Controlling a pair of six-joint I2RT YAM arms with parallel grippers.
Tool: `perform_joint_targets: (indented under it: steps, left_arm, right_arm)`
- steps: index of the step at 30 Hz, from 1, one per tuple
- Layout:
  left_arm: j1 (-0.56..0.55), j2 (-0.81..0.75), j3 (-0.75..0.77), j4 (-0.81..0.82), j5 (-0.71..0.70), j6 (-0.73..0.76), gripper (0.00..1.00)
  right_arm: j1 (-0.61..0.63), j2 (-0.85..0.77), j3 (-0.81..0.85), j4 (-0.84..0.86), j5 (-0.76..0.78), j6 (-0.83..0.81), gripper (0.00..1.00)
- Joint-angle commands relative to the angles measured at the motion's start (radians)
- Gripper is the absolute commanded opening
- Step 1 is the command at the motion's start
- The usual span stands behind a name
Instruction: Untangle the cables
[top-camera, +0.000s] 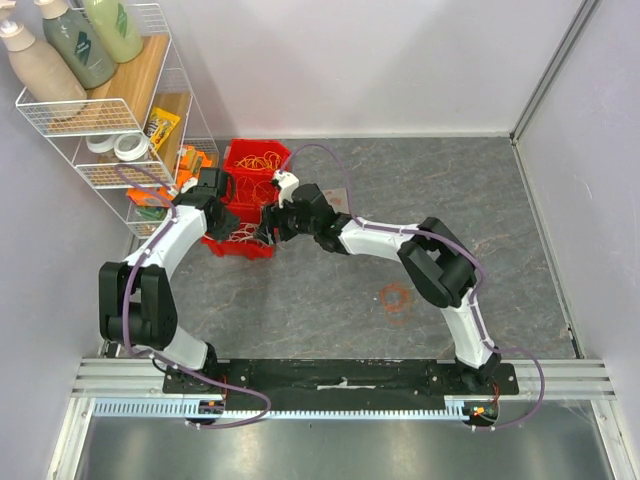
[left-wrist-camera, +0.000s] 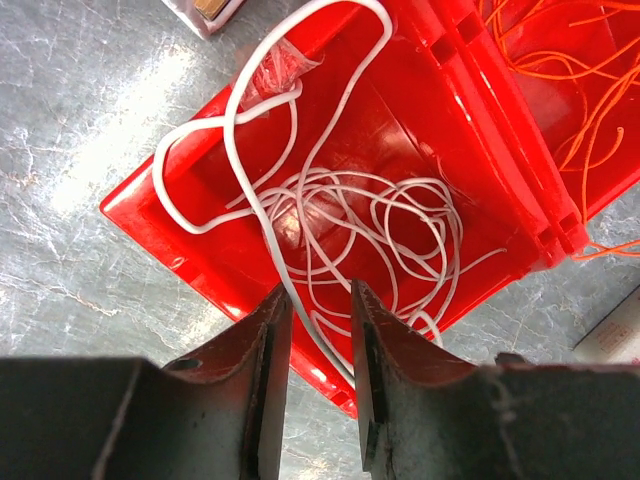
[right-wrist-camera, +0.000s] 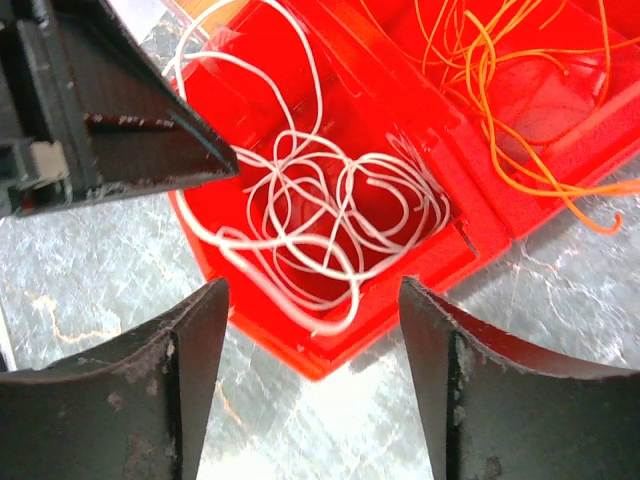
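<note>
Top view, upper left: rear red bin (top-camera: 240, 148) holds orange cables (top-camera: 258, 160); front red bin (top-camera: 235, 252) holds white cables (top-camera: 236, 232).
Left wrist view: left gripper (left-wrist-camera: 318, 300) jaws narrowly apart, a white strand between them.
Right wrist view: right gripper (right-wrist-camera: 312, 300) jaws spread wide.

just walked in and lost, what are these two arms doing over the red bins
Both arms reach over a red bin holding tangled white cables. The left gripper has its fingers narrowly apart, one white strand running between them, not visibly pinched. The right gripper hangs wide open above the same pile, holding nothing. Orange cables lie in the next red bin.
</note>
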Motion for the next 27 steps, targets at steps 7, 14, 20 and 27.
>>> perform_joint_targets:
  steps: [7,14,20,27]
  left_arm:
    - [0.012,-0.130,-0.065,0.085,0.042,0.064,0.49]
    - [0.012,-0.259,-0.118,0.137,0.141,0.101,0.57]
    - [0.011,-0.380,-0.164,0.223,0.294,0.147,0.66]
    - [0.009,-0.507,-0.258,0.430,0.659,0.217,0.85]
  right_arm:
    - [-0.025,-0.230,-0.173,-0.060,-0.002,0.015,0.83]
    - [-0.030,-0.361,-0.325,-0.083,0.021,-0.002,0.84]
    - [-0.041,-0.486,-0.443,-0.122,0.056,-0.015,0.85]
    - [-0.076,-0.712,-0.607,-0.263,0.262,0.036,0.85]
